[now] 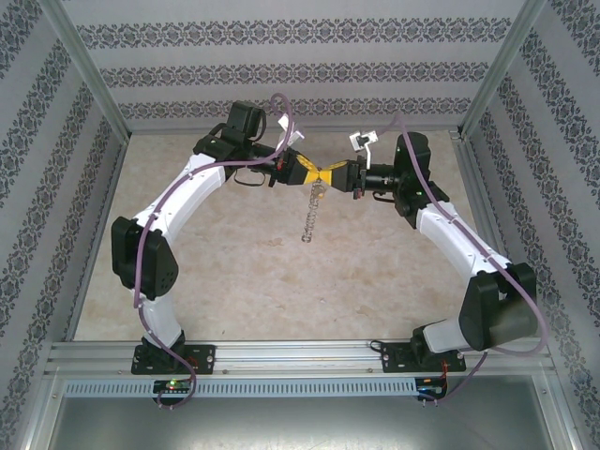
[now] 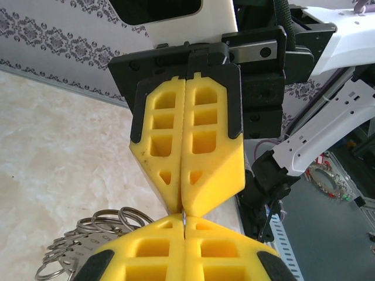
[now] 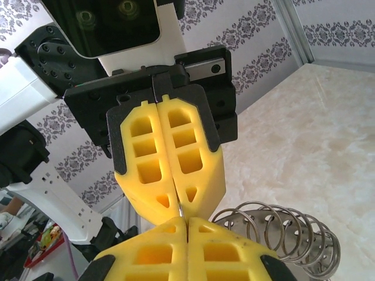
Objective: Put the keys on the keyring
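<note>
Above the table's far middle, my left gripper (image 1: pixel 312 174) and right gripper (image 1: pixel 336 175) meet tip to tip. Both are shut on one thin silvery metal edge (image 2: pixel 185 220), which runs from one pair of yellow fingers into the other. This edge looks like the rim of the keyring (image 1: pixel 313 211), which hangs below the tips as a dangling string of small loops. The loops (image 2: pixel 96 234) show at lower left in the left wrist view. In the right wrist view the same loops (image 3: pixel 287 231) and perforated metal tags sit at lower right. The key with the yellow-orange head is hidden.
The beige table (image 1: pixel 234 272) lies under the hanging loops. Patterned walls (image 1: pixel 281 70) and aluminium frame posts (image 1: pixel 89 66) close in the back and sides. A rail (image 1: pixel 300 356) runs along the near edge by the arm bases.
</note>
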Robot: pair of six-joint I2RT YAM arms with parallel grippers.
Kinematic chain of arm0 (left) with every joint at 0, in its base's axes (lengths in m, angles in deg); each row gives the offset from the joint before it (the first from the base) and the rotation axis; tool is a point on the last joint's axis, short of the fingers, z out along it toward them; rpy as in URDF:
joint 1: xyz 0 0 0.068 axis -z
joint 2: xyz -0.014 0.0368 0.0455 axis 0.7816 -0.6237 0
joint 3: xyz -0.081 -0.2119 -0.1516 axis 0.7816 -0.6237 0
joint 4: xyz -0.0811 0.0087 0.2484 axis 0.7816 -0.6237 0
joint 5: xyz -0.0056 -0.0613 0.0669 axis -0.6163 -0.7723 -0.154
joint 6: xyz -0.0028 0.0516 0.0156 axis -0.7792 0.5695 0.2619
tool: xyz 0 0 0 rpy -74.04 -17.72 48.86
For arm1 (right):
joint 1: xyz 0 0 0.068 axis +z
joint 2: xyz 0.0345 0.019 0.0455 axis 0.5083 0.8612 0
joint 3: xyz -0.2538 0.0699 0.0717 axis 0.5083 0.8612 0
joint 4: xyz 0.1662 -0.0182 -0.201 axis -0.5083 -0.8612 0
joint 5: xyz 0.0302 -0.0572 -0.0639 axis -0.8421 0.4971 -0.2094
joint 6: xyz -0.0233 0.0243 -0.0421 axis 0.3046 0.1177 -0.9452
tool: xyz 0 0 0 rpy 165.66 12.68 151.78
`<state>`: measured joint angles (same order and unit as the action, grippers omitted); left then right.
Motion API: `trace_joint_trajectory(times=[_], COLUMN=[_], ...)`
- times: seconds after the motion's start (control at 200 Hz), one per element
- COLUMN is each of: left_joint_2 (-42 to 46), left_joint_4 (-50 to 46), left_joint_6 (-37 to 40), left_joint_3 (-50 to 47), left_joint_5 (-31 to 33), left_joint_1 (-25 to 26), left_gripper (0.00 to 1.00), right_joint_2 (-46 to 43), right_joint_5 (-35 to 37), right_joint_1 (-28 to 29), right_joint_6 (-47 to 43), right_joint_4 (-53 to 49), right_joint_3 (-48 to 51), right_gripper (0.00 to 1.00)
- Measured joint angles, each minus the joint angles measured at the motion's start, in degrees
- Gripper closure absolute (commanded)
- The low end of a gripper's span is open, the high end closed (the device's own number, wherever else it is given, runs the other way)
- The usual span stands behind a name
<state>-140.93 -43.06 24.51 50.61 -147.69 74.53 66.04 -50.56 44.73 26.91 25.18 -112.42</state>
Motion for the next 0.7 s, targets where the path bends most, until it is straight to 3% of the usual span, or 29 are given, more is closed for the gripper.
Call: trace_joint_trajectory(times=[0.075, 0.205, 0.699], left_joint_2=[-0.3, -1.2, -7.4], left_joint_4=[0.0, 0.2, 1.3], left_joint_6=[-0.2, -0.5, -0.6], left_joint_3=[0.0, -0.5, -6.1], left_joint_5=[0.3, 1.4, 8.3], left_joint_1=[0.0, 0.0, -0.1], left_gripper=[0.86, 0.82, 0.81], right_joint_2=[0.2, 0.7, 10.5], right_joint_5=[0.5, 2.9, 7.4], right_joint_1=[0.0, 0.2, 0.6], right_joint_6=[0.0, -0.5, -4.0], right_joint_4=[0.2, 0.1, -1.9], right_joint_3=[0.3, 1.5, 4.4], right_gripper=[1.0, 1.0, 1.0])
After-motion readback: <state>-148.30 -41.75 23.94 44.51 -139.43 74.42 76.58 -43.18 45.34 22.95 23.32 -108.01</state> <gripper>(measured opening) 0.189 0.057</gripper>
